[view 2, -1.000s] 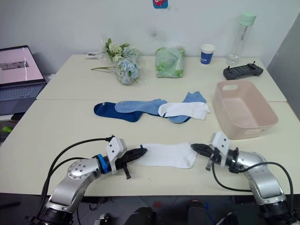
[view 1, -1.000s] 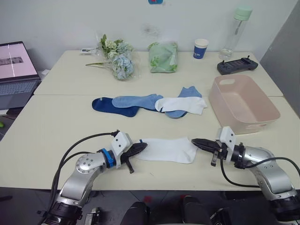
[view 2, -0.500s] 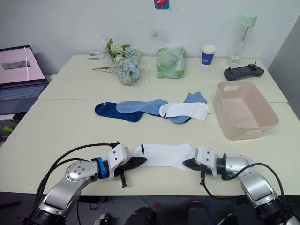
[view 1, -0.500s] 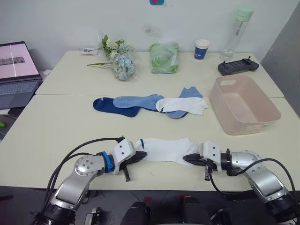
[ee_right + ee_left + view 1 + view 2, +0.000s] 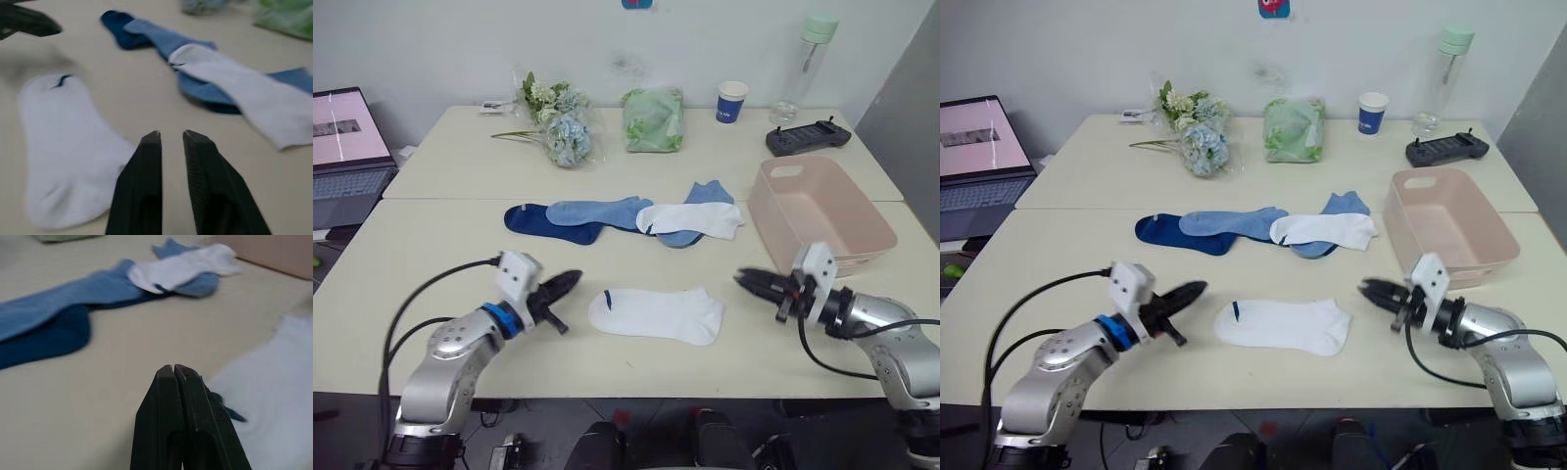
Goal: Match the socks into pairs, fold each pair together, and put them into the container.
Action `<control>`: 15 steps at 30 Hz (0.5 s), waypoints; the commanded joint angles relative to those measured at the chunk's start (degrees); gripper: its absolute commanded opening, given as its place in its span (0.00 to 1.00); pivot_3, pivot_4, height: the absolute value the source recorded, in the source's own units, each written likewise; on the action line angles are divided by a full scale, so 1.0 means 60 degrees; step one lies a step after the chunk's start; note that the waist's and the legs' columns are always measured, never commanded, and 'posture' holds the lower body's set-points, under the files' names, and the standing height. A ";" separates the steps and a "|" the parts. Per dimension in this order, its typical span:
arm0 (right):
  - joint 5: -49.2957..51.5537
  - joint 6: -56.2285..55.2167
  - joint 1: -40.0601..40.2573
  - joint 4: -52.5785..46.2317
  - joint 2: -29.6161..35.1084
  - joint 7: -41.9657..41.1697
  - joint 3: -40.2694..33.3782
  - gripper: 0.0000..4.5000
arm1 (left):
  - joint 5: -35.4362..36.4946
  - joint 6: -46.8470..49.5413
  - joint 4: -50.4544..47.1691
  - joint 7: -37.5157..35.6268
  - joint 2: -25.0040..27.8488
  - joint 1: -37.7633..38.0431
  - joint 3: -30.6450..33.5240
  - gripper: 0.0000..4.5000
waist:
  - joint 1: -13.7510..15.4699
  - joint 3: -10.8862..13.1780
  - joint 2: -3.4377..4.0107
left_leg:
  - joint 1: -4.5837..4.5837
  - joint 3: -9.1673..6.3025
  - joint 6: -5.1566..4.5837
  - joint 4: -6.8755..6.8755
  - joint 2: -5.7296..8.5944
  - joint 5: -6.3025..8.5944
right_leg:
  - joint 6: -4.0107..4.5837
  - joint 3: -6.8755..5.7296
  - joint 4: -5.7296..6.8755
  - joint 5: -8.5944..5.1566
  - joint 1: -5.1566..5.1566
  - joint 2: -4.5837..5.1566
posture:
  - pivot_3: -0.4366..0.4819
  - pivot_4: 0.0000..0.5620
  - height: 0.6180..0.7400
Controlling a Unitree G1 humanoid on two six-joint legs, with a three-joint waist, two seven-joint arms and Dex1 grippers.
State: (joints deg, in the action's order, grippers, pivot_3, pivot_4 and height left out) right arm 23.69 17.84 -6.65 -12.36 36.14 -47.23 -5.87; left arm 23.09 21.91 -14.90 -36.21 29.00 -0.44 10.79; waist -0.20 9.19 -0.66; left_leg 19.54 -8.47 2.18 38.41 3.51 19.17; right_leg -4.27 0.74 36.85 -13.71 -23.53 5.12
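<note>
One white sock (image 5: 656, 315) lies flat near the table's front edge, with neither gripper touching it. My left gripper (image 5: 570, 281) hovers a little to its left, fingers shut on nothing (image 5: 173, 368). To the sock's right, my right gripper (image 5: 746, 280) has a narrow gap between its fingers and holds nothing (image 5: 171, 139). Farther back lies a row of overlapping socks: a navy one (image 5: 540, 221), a light blue one (image 5: 597, 210), a white one (image 5: 693, 217) and another light blue one (image 5: 707, 193). The pink container (image 5: 822, 217) stands at the right and looks empty.
Along the back of the table are a flower bunch (image 5: 558, 127), a pale green bag (image 5: 654, 119), a blue paper cup (image 5: 731, 101), a clear bottle (image 5: 808, 64) and a black controller (image 5: 808, 137). A laptop (image 5: 347, 147) stands at the far left.
Both grippers were at the ends of the front white sock; each has drawn back outward and let it go. The sock now lies flat and free.
</note>
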 commanded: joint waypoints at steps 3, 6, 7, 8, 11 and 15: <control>-0.1036 -0.0526 -0.0247 0.0524 -0.0585 0.1202 0.0174 0.61 | -0.0221 -0.0518 0.0346 0.0714 -0.0322 0.0363 0.0614 0.42 | 0.0011 0.0000 -0.0001 | 0.0006 0.0019 0.0001 -0.0007 0.0002 -0.0001 | 0.0001 0.0012 -0.0003 0.0000 -0.0015 0.0001 | 0.48 0.27 1.00; -0.1769 -0.1042 -0.0253 0.1154 -0.1006 0.1744 0.0498 0.84 | -0.0433 -0.0850 0.0419 0.0861 -0.0472 0.0675 0.0557 0.64 | 0.0009 0.0000 -0.0001 | 0.0008 0.0026 0.0002 -0.0005 0.0002 -0.0001 | 0.0002 0.0016 0.0000 0.0001 -0.0018 0.0002 | 0.48 0.27 1.00; -0.1885 -0.1131 -0.0257 0.1257 -0.1090 0.1837 0.0545 0.93 | -0.0460 -0.0913 0.0411 0.0863 -0.0490 0.0752 0.0551 0.71 | 0.0008 0.0000 0.0000 | 0.0008 0.0029 0.0002 -0.0006 0.0000 -0.0001 | 0.0004 0.0015 0.0001 0.0002 -0.0018 0.0001 | 0.48 0.27 1.00; -0.1939 -0.1175 -0.0272 0.1311 -0.1126 0.1839 0.0575 0.99 | -0.0482 -0.0946 0.0417 0.0886 -0.0495 0.0790 0.0565 0.78 | 0.0008 0.0000 0.0000 | 0.0008 0.0032 0.0002 -0.0006 -0.0002 -0.0001 | 0.0004 0.0019 0.0003 0.0002 -0.0023 0.0001 | 0.48 0.27 1.00; -0.2100 -0.1145 -0.0324 0.1395 -0.1124 0.1833 0.0661 1.00 | -0.0557 -0.1032 0.0388 0.0821 -0.0404 0.0879 0.0522 0.98 | 0.0006 0.0000 0.0000 | 0.0009 0.0042 0.0002 -0.0008 -0.0002 -0.0001 | 0.0004 0.0023 0.0003 0.0002 -0.0029 0.0000 | 0.48 0.27 1.00; -0.2158 -0.1002 -0.0472 0.1471 -0.1096 0.1650 0.0830 1.00 | -0.0699 -0.1128 0.0390 0.0902 -0.0345 0.0819 0.0496 1.00 | 0.0003 0.0000 0.0000 | 0.0010 0.0053 0.0002 -0.0009 -0.0005 -0.0001 | 0.0005 0.0027 0.0003 0.0002 -0.0032 -0.0002 | 0.48 0.27 1.00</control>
State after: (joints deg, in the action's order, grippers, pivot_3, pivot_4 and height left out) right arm 10.28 11.93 -8.16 -2.41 29.07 -36.77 -0.83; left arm 19.55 16.68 -11.26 -30.93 26.16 4.80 13.37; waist -0.18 9.19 -0.66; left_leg 19.60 -8.12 2.19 38.35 3.47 19.16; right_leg -4.23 0.90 36.87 -13.69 -23.73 5.10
